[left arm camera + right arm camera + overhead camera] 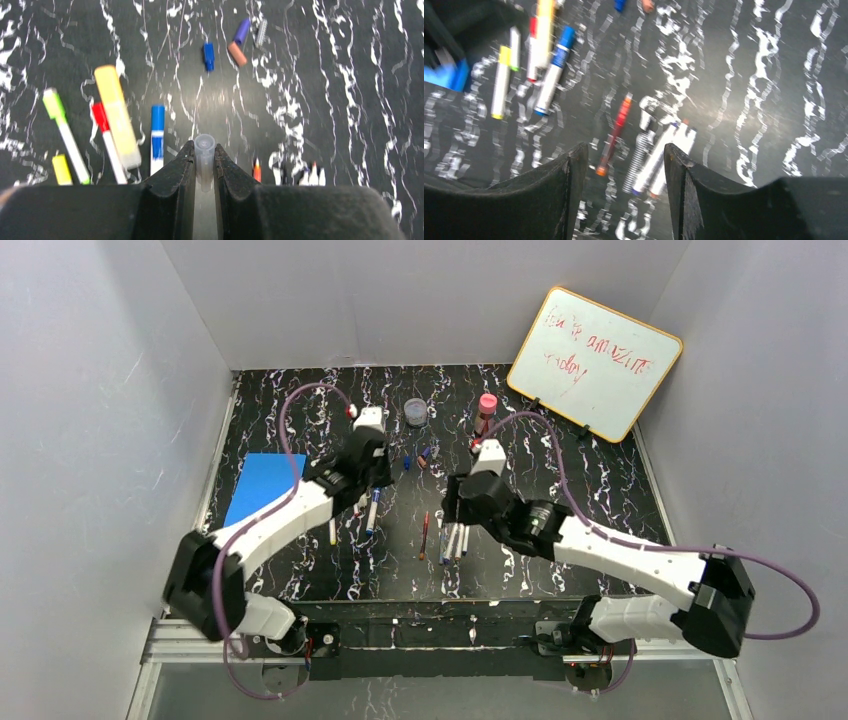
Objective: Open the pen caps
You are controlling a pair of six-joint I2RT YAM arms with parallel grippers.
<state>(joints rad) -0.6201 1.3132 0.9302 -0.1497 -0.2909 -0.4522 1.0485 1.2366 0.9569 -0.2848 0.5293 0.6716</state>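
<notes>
The job is being judged as partly done, roughly half by the look of the table. In the left wrist view a clear cap (pixel 204 142) is being held upright between the narrow jaws of the left gripper (pixel 204 150), at the lower middle of the frame, with no pen attached to it. Four loose caps are being shown lying on the black marbled table (pixel 350 100) at the upper middle of that view: a blue cap (pixel 208 56), and just right of it a purple cap (pixel 242 31), an orange cap (pixel 237 53) and a grey cap (pixel 260 33), close together. At the lower right of the same view a few bare pen tips (pixel 257 170) are being seen, so those pens are being taken as opened. At the left of the frame the unopened ones are being shown side by side: a green-capped pen (pixel 65 132), a red-capped pen (pixel 107 140) and a blue-capped pen (pixel 157 137). Whether the yellow highlighter (pixel 117 116) among them is capped cannot be told. In the right wrist view the right gripper (pixel 625 148) is being held with its jaws wide and nothing between the fingers, above a thin red pen (pixel 614 135) and a cluster of white pens (pixel 659 160) at the lower middle of the frame; the blur is keeping their ends from being read clearly. What is being left, by this reckoning, is the release of the clear cap and the uncapping of at least three pens.
</notes>
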